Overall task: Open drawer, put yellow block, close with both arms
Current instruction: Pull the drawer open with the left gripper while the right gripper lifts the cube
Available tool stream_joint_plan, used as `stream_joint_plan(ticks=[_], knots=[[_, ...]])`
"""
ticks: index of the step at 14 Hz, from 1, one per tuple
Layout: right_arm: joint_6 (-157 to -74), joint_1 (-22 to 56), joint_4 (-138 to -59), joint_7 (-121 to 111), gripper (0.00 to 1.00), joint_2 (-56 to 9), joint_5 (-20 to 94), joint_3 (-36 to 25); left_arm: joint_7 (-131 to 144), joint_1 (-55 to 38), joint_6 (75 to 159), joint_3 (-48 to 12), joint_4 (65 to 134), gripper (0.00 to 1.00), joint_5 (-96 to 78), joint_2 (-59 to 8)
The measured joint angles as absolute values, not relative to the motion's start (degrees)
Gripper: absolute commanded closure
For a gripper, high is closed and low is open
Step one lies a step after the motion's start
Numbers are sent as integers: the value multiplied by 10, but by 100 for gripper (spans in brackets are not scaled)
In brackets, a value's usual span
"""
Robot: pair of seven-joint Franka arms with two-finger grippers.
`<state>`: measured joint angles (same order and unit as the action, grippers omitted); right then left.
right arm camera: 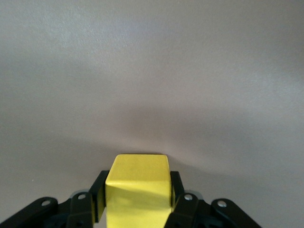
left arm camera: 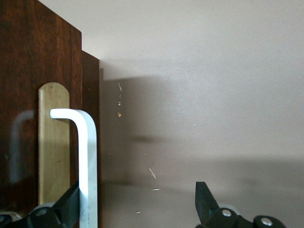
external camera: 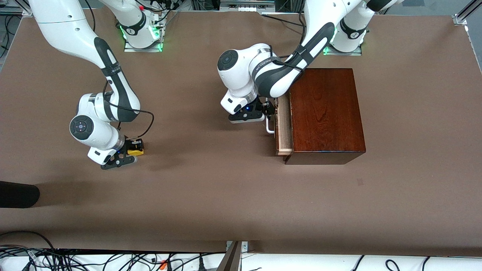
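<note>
Front view, drawer [external camera: 284,126] ajar, contents unseen

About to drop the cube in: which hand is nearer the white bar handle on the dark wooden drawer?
Left. The left hand is at the white bar handle; the right hand grips the yellow cube toward the right arm's end.

The table [external camera: 226,203] is a flat, matte brown with no pattern. On it, the box [external camera: 325,109] is glossy dark mahogany red with a streaked wood grain. The drawer [external camera: 284,128] has a pale light-wood tray, a dark reddish-brown front and a white handle [external camera: 269,127] at about nine o'clock of the box. The yellow block [right arm camera: 137,190] is plain bright yellow. Both arms are white with dark grey joint sections; the left gripper [external camera: 263,109] and right gripper [external camera: 130,152] are black.
</note>
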<state>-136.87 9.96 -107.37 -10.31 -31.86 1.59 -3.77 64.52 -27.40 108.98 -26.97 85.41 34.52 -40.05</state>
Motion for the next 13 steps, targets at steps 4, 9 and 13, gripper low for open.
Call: stream_joint_plan(ticks=[4,9,13], knots=[[-1271,100,-1013,-108,69,-300,16,-38,650,-283,1087,-269,836,0,332,-409],[-1187,101,-942,-113,69,-282,16,-27,660,-306,1086,-268,795,0,317,-430],[-1118,103,-881,-113,69,-274,16,-11,667,-320,1086,-268,761,0,316,-450]])
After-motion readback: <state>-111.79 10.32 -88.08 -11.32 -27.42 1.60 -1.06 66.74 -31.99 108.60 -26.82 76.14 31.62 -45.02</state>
